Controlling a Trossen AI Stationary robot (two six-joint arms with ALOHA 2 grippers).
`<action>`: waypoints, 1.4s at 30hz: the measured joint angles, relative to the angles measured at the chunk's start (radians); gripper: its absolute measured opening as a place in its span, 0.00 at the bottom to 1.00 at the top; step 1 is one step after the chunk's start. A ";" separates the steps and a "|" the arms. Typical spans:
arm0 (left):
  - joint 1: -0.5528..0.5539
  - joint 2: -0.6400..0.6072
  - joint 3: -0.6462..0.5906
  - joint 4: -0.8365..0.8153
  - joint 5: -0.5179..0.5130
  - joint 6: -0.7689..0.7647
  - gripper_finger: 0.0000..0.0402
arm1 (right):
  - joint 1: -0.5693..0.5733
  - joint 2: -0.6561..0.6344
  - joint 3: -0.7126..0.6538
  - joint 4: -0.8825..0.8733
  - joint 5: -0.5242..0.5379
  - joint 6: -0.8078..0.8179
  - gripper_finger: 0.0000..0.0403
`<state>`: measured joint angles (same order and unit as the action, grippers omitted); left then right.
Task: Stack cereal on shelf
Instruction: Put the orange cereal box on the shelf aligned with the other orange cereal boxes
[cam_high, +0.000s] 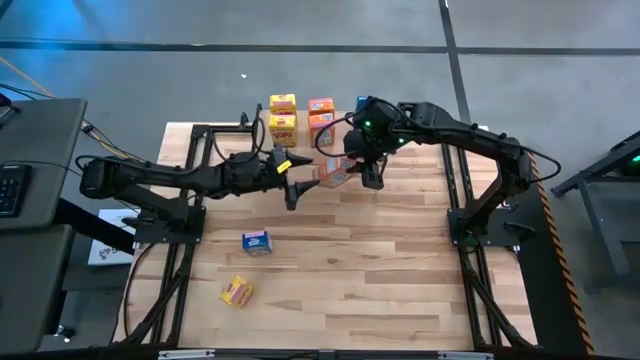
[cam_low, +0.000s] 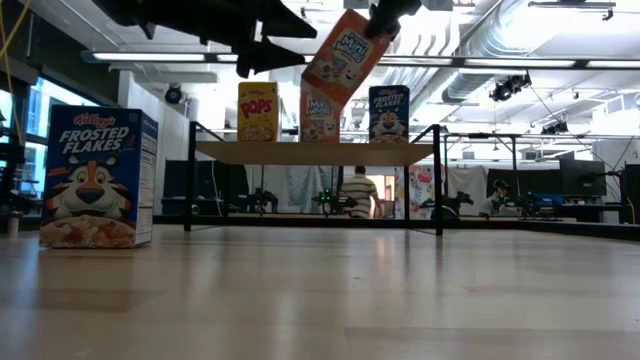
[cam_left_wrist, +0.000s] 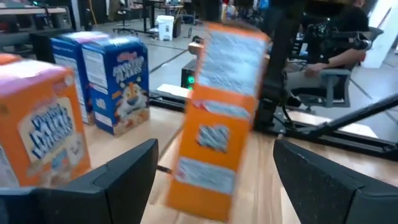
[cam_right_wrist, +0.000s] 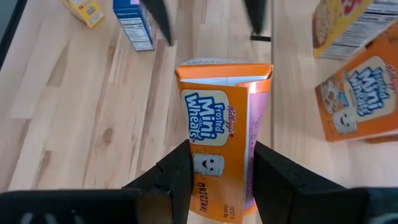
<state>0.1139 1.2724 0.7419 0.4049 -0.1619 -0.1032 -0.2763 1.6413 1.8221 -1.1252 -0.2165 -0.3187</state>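
Observation:
My right gripper (cam_right_wrist: 221, 152) is shut on an orange Mini Wheats box (cam_right_wrist: 224, 124), held in the air near the shelf (cam_low: 315, 152). My left gripper (cam_left_wrist: 214, 149) is open. It hovers just to the left of that box (cam_high: 335, 170) with its fingers pointing at it, touching nothing. On the shelf stand a yellow Pops box (cam_low: 257, 110), an orange box (cam_low: 320, 122) and a blue box (cam_low: 388, 112), with more behind them (cam_high: 283, 103). A blue Frosted Flakes box (cam_high: 257, 241) and a yellow box (cam_high: 237, 290) rest on the table. My right gripper pinches the orange box between its two fingers (cam_right_wrist: 177, 174), one on each broad face, at the end nearest the wrist (cam_right_wrist: 214, 186). The fingers come from above, slanting down. The box is lifted clear and hangs tilted below the gripper (cam_low: 345, 50), flap end lowest.
Black frame rails (cam_high: 465, 200) run along the table's left and right sides. The blue box (cam_low: 95, 178) stands upright on the near left of the table. A broad stretch of bare wood (cam_high: 380, 270) lies toward the near edge. People sit in the room beyond (cam_low: 358, 190).

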 joint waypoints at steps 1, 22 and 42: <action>0.004 0.000 0.009 -0.005 0.001 0.000 0.77 | 0.004 0.000 0.000 0.001 0.000 0.000 0.32; 0.032 0.093 0.068 -0.065 0.075 0.028 0.77 | 0.016 0.000 0.000 0.046 -0.004 0.004 0.32; 0.037 0.097 0.068 -0.044 0.130 0.074 0.59 | 0.016 -0.001 0.000 0.023 -0.009 0.007 0.32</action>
<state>0.1505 1.3699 0.8101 0.3608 -0.0320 -0.0296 -0.2607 1.6405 1.8221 -1.1022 -0.2253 -0.3115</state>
